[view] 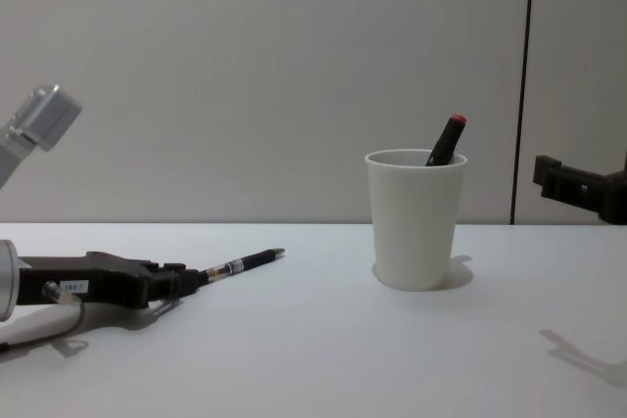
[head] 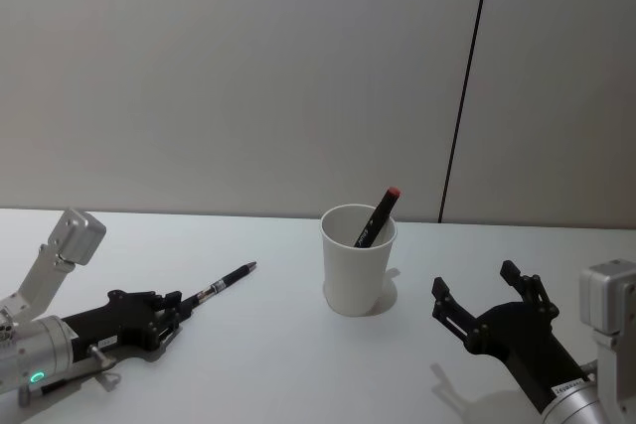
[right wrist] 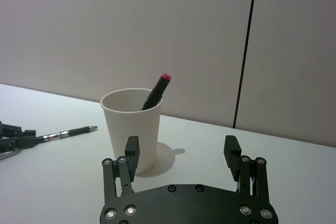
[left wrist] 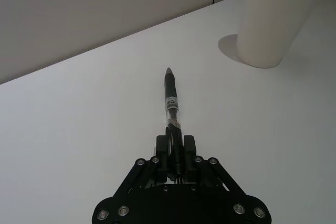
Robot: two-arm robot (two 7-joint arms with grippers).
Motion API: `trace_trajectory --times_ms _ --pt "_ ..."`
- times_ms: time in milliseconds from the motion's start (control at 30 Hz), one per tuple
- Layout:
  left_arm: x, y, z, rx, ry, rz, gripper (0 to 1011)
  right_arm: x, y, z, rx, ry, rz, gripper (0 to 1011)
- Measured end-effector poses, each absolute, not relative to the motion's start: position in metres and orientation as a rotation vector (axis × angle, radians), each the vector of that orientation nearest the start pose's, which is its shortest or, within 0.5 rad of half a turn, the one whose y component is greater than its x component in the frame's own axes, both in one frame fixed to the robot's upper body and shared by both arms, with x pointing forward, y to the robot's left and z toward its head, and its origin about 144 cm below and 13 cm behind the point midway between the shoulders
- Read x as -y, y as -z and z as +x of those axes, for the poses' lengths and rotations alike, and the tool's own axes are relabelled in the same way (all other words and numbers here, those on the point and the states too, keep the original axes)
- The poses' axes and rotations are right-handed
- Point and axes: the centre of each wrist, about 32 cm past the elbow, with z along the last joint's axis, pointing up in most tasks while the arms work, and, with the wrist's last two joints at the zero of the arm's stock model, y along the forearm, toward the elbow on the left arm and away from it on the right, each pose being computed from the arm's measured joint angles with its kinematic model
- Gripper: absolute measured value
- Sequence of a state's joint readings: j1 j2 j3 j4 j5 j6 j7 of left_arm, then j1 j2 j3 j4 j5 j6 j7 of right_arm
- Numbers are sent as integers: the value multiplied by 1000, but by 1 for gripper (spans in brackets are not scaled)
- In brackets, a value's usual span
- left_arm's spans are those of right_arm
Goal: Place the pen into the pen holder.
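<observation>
Soft, even light (shadows seemingly faint).

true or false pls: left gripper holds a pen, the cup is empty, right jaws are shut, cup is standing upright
1. The left gripper is shut on a black pen. True.
2. The pen holder is empty. False: a red-tipped marker leans inside it.
3. The right gripper has its jaws shut. False: they stand open, holding nothing, to the right of the pen holder.
4. The pen holder stands upright on the table. True.
</observation>
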State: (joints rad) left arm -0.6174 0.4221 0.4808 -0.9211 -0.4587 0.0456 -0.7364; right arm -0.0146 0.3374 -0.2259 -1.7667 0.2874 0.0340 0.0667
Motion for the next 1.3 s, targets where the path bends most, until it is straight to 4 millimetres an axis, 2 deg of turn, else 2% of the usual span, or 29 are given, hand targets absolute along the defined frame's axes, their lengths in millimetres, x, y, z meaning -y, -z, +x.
trace_trajectory --times_ms 567,1300 --pt "-313 -1169 600 -104 -752 239 186 237 -1189 443 75 1230 26 1001" --pt "-257 -1173 561 54 -881 222 185 237 -1189 443 75 1230 26 1001"
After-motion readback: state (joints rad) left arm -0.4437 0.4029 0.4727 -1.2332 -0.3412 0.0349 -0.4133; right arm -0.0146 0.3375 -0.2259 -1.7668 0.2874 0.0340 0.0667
